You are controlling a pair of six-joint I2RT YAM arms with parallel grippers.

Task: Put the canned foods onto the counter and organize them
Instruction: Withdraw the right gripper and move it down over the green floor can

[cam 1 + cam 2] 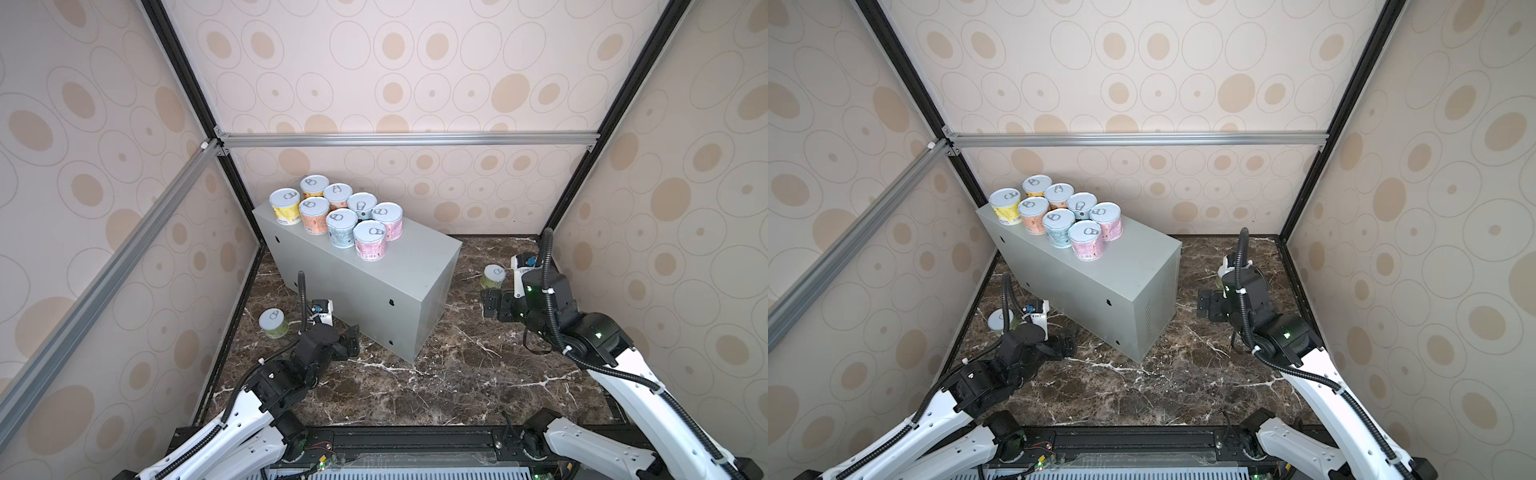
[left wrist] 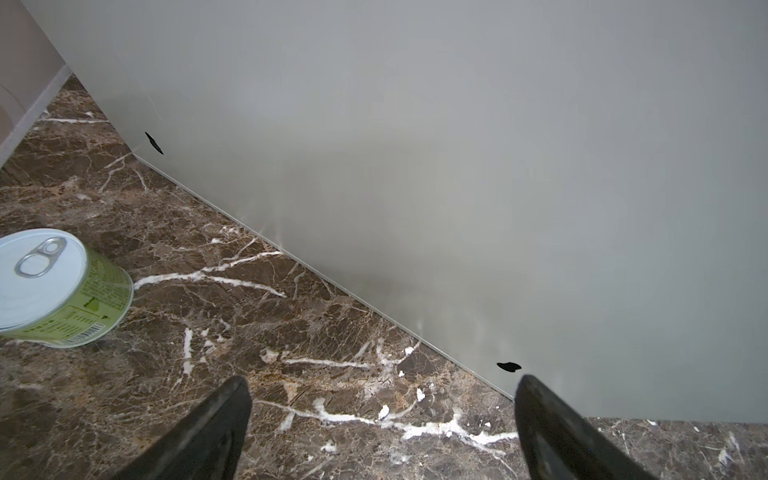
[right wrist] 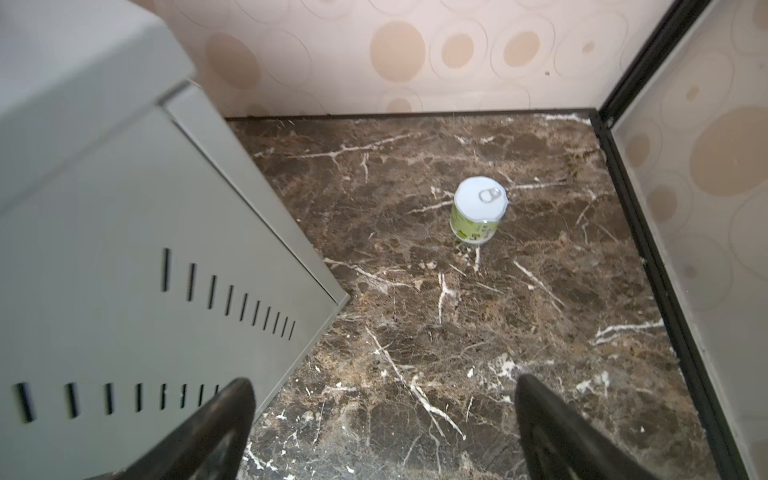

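While each label carries fine print, none of it can be read. Only barcodes stand out: on the yellow can [image 1: 285, 206], on the front pink can [image 1: 370, 240], and, in the left wrist view, low on the left-hand green can [image 2: 70, 299], next to a small boxed panel of text.

All the cans are short and round, with silvery-white lids and ring pull-tabs. Eight stand upright on the far end of the counter [image 1: 374, 286] in two tight rows, touching or nearly so. The row nearer the counter's long holed side runs from the yellow can through a peach can [image 1: 314, 215] and a blue can [image 1: 342, 227] to the front pink can. The row behind runs orange can [image 1: 314, 186], second peach can [image 1: 337, 195], second blue can [image 1: 361, 205], rear pink can [image 1: 387, 221].

The counter is a plain grey metal box with small dark holes low on its long side and vent slots in its end face. The rest of its top is bare.

Both green cans stand upright on the marble floor [image 3: 457, 332]. The left-hand one is off the counter's long side, and the right-hand green can [image 3: 480, 208] is beyond its vented end.

The left gripper [image 2: 382, 382] sits low against the counter's long side, jaws spread wide with nothing between them. The right gripper [image 3: 384, 380] is off the counter's vented end, also spread wide and empty, well apart from the right-hand green can.
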